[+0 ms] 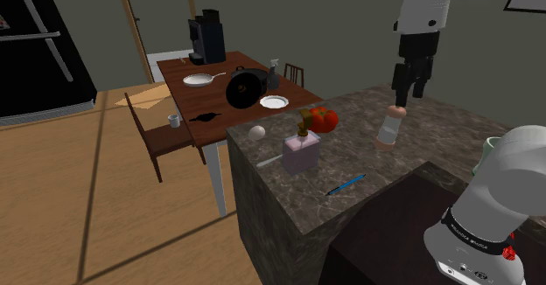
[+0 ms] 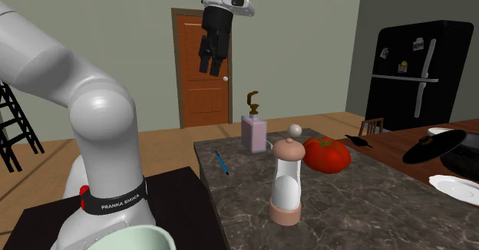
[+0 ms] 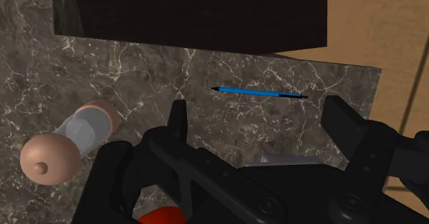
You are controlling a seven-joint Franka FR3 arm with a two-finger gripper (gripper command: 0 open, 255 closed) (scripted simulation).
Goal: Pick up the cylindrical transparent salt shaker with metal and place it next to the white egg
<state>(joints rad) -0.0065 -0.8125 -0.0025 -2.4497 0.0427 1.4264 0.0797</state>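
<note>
Veined marble-look counter (image 1: 420, 156), clear-bodied salt shaker (image 1: 390, 126), glossy tomato (image 1: 324, 119), wooden table (image 1: 219, 101)

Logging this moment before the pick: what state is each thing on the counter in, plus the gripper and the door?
gripper: open, empty, raised over the counter.
salt shaker: upright on the counter, not held.
egg: resting on the counter, apart from the salt shaker.
tomato: whole, resting on the counter.
soap dispenser: upright.
pen: lying flat.
door: shut.

Dark white-veined counter (image 1: 446, 139) bears blue pen (image 1: 346, 185), red tomato (image 1: 325, 119), white egg (image 1: 257, 132), pink-capped clear shaker (image 1: 390, 126).
</note>
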